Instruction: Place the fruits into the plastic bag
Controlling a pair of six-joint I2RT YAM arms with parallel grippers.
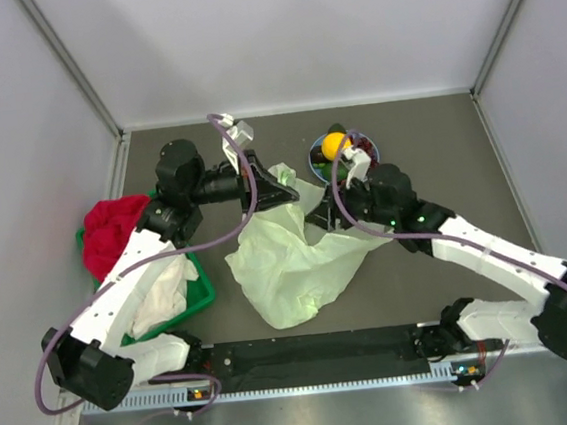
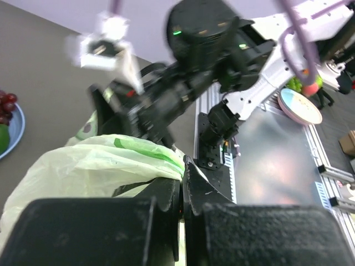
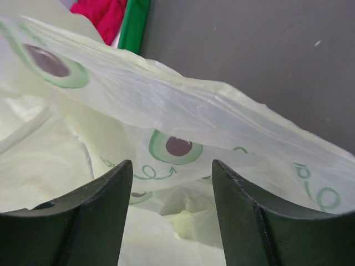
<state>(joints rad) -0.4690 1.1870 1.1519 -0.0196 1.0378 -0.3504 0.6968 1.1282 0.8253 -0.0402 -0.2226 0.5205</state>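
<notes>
The pale yellow-green plastic bag (image 1: 291, 264) lies crumpled mid-table, its top edge lifted. My left gripper (image 1: 273, 189) is shut on that edge; the left wrist view shows its jaws (image 2: 186, 166) pinching the bag (image 2: 94, 166). My right gripper (image 1: 320, 215) is open at the bag's right rim; in the right wrist view its fingers (image 3: 172, 166) flank the bag's mouth (image 3: 194, 111) without holding it. The orange citrus (image 1: 333, 145), dark red grapes (image 1: 366, 150) and a green fruit (image 1: 337, 129) sit on the blue plate (image 1: 315, 156) behind the bag. The small dark fruit is not distinguishable.
A green bin (image 1: 199, 293) at the left holds a red cloth (image 1: 113, 234) and white cloths (image 1: 163, 294). The bin and red cloth also show in the right wrist view (image 3: 136, 25). The plate's rim (image 2: 16, 130) with grapes (image 2: 6, 105) shows at the left wrist view's edge.
</notes>
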